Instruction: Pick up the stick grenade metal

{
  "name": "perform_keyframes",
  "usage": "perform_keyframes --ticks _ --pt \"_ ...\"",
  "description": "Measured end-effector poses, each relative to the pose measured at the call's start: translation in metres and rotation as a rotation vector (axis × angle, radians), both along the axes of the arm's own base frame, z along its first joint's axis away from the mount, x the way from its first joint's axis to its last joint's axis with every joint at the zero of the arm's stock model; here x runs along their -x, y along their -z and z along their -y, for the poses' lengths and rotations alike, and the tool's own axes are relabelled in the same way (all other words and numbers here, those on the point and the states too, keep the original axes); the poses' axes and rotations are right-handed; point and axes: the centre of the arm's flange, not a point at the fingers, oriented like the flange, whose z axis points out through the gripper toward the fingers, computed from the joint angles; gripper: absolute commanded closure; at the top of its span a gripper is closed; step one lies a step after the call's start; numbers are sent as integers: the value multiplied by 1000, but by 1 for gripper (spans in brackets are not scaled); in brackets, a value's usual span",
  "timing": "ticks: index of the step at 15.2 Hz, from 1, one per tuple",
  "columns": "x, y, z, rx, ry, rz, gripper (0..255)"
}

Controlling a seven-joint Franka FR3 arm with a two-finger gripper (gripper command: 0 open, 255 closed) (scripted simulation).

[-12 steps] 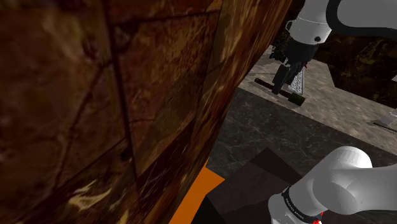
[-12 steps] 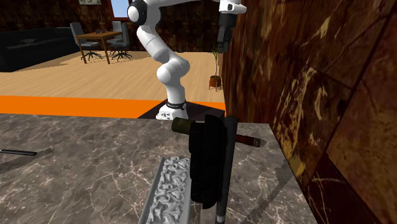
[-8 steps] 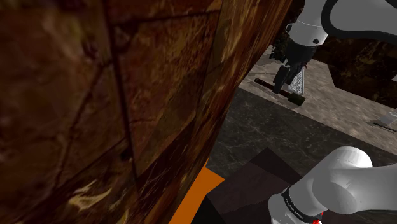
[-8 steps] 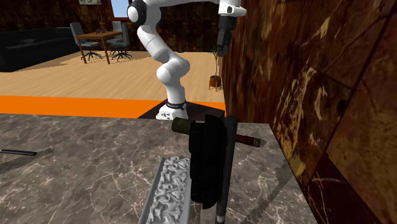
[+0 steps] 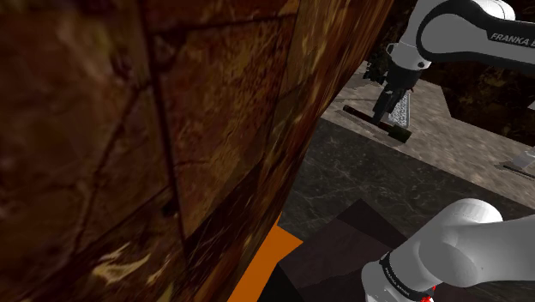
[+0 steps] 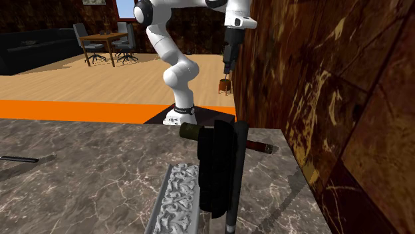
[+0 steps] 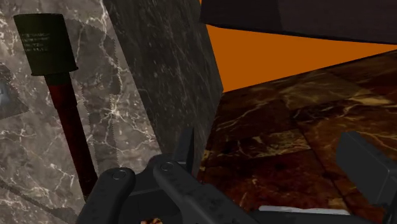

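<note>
The stick grenade (image 5: 379,123) lies flat on the marble counter (image 5: 463,146), its dark head toward the counter's near edge. In the wrist view its olive head (image 7: 44,43) and dark red handle (image 7: 71,130) lie off to one side of my gripper (image 7: 273,167), not between the fingers. The fingers (image 7: 368,164) stand apart, open, with nothing in them. In the second exterior view my gripper (image 6: 227,65) hangs well above the counter, next to the brown wall. There the grenade (image 6: 194,129) is partly hidden behind a black upright object (image 6: 217,171).
A tall brown marbled wall (image 5: 171,129) rises close beside the counter and the gripper. An ornate grey block (image 6: 175,199) sits by the black object. A thin dark strip (image 6: 23,158) lies on the counter at the second exterior view's left. The dark stand (image 5: 339,249) is below.
My gripper has come down toward the counter along the wall, and the arm's upper link has swung into the shoulder view. The grenade has not moved.
</note>
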Motion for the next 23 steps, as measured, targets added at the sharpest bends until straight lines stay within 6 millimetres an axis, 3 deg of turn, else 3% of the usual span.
perform_keyframes --ticks 18,21,23 --pt "-63 79 217 -14 -45 -3 0" --pt "-75 90 246 -17 -53 -3 0" --pt "-79 102 254 -17 -55 -4 0"
